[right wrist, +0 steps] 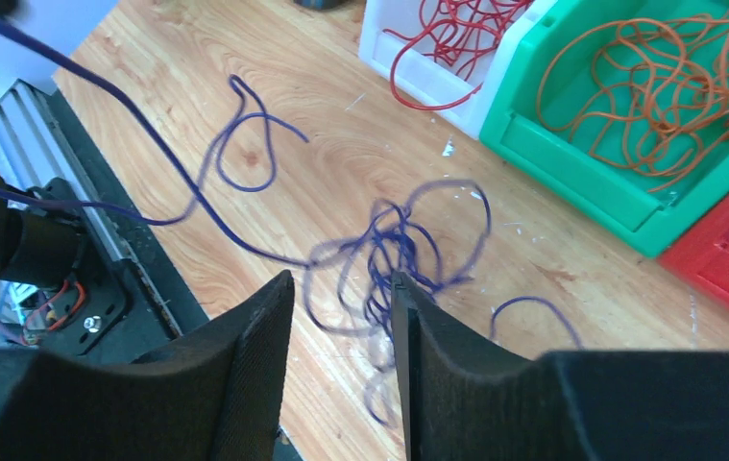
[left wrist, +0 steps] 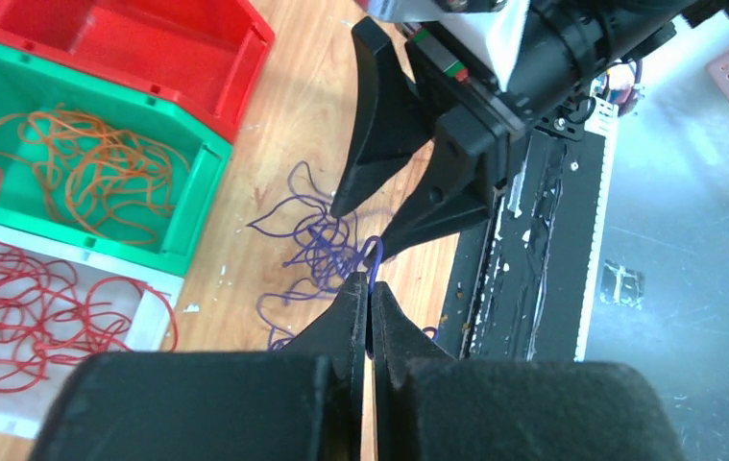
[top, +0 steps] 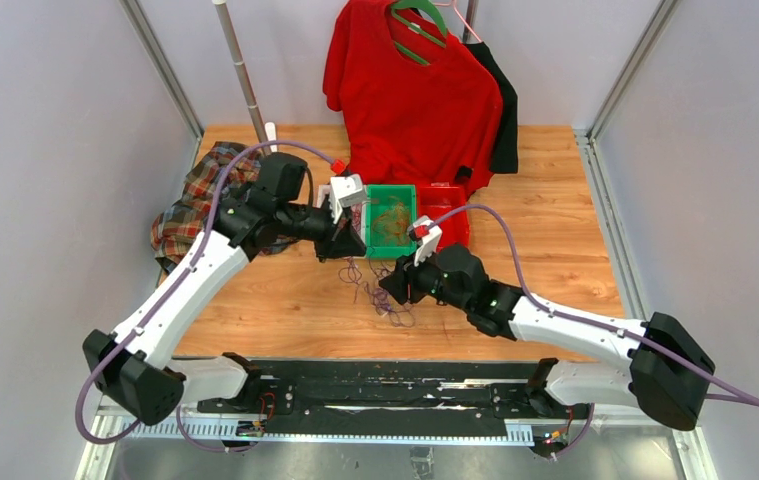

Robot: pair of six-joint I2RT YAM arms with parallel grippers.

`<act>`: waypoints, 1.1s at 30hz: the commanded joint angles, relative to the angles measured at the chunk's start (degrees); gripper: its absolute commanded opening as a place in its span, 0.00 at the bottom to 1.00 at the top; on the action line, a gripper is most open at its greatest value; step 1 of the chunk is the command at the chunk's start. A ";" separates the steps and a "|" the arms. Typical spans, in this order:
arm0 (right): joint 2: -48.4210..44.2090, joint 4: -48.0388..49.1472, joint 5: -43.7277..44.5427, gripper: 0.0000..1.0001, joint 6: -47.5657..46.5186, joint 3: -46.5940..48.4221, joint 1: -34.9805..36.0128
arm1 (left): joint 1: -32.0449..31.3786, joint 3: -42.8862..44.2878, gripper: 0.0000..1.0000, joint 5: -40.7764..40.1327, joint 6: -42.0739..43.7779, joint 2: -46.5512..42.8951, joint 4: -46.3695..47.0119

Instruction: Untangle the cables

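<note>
Purple cables: loose curly tangle on wooden table, centre frame; one strand runs taut toward upper left, apparently lifted. Orange cables: looped heap in green bin. Red cables: sprawled in white bin, left of the green one.

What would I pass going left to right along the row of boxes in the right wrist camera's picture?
White bin holding red cables → green bin holding orange cables → red bin. The purple cables sprawl over the table in front, too spread out to place.
</note>
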 commanded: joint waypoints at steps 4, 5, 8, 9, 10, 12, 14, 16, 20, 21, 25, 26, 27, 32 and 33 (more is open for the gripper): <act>-0.12 10.36 1.80 0.55 -2.58 -1.03 0.53 | 0.30 6.28 0.01 0.28 1.66 -4.01 -5.54; 0.58 10.92 1.40 0.57 -2.94 -0.19 0.54 | 0.28 7.03 0.01 0.83 1.45 -4.14 -5.85; 2.54 11.74 -0.08 0.62 -4.11 2.46 0.71 | 0.30 9.01 0.01 1.86 0.94 -4.55 -6.51; 2.96 12.48 -0.60 0.64 -4.34 3.04 0.77 | 0.30 9.57 0.01 2.03 0.70 -4.59 -6.54; 3.27 14.18 -1.11 0.66 -4.81 3.32 0.86 | 0.30 10.10 0.01 2.11 0.69 -4.59 -6.66; 4.05 16.63 -2.17 0.67 -5.38 3.77 1.10 | 0.30 11.09 0.01 2.43 0.70 -4.58 -7.12; 5.19 18.20 -2.64 0.68 -5.59 4.54 1.47 | 0.30 12.22 0.01 2.75 0.74 -4.60 -7.78; 6.90 19.95 -2.99 0.68 -5.33 4.72 1.88 | 0.28 13.68 0.01 2.71 0.83 -4.60 -8.59; 9.37 25.70 -4.30 0.68 -4.96 3.89 2.71 | 0.29 18.41 0.01 1.76 2.64 -4.59 -10.91; 9.84 26.05 -4.51 0.67 -4.56 4.26 2.79 | 0.30 19.48 0.01 1.38 3.02 -4.53 -11.30; 10.97 24.24 -4.90 0.61 -1.49 5.28 2.82 | 0.30 23.10 0.01 -0.79 4.36 -4.77 -12.20; 11.13 24.77 -4.90 0.60 -0.96 4.77 2.79 | 0.30 23.94 0.00 -1.27 4.65 -4.99 -12.21; 11.26 25.96 -4.84 0.58 -0.50 3.80 2.83 | 0.30 24.81 0.01 -1.70 4.93 -5.26 -12.21; 12.80 33.32 -3.39 0.48 0.63 -1.76 2.78 | 0.30 29.83 0.01 -3.91 5.38 -5.97 -12.21; 13.43 34.95 -3.25 0.48 0.81 -2.71 2.82 | 0.29 31.05 0.00 -4.20 5.23 -6.08 -12.21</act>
